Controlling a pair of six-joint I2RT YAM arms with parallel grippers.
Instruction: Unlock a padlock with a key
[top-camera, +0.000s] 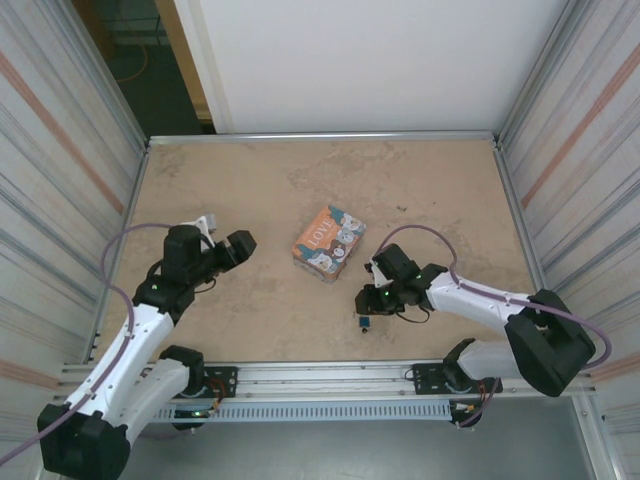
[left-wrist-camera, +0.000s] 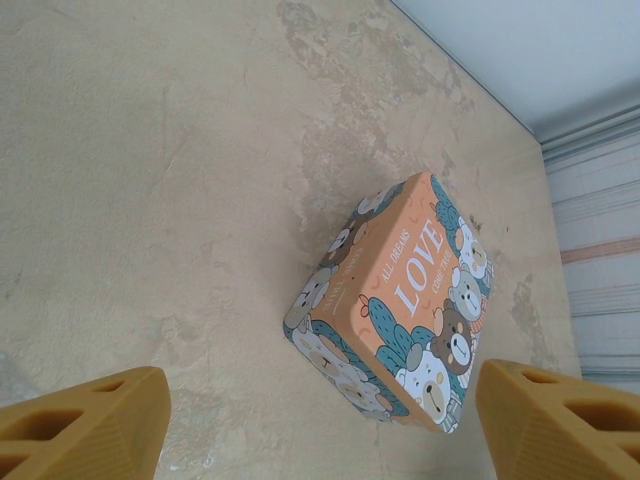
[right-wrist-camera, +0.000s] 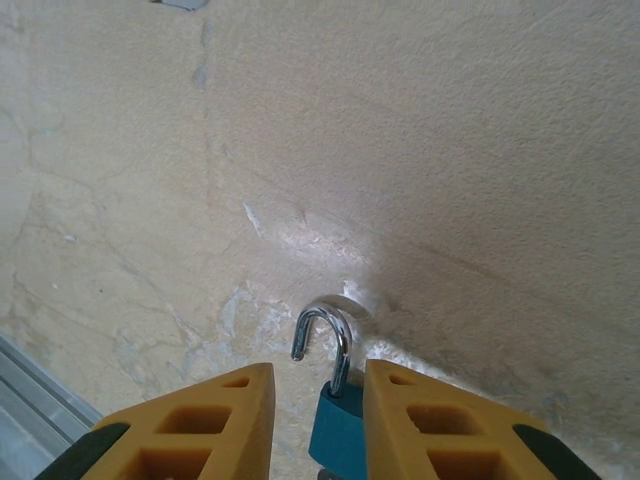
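**Small, hard, slick padlock: take it by the flat sides of the body**

The padlock (right-wrist-camera: 338, 428) sits near the table's (top-camera: 250, 190) near edge, right of centre. It is near and to the right of the LOVE tin (top-camera: 326, 243) and apart from it. In the right wrist view its teal body stands between the fingers of the right gripper (right-wrist-camera: 318, 385), and the shackle (right-wrist-camera: 328, 335) points away toward the table. The jaws are narrow around the body, but a slit of table shows on one side, so I cannot tell whether they are pinching it.

One leg of the shackle hangs free of the body, so the lock looks open. The keyway end is cut off at the bottom edge of the frame.

The padlock is probably light, rigid and not fragile. Its painted faces and polished shackle look slippery, and so small a thing could twist or squirt out of a loose pinch. The safest hold is square across the body's flat sides, low down, leaving the shackle free.

The left gripper (left-wrist-camera: 320, 400) hangs wide open, aimed at the tin.
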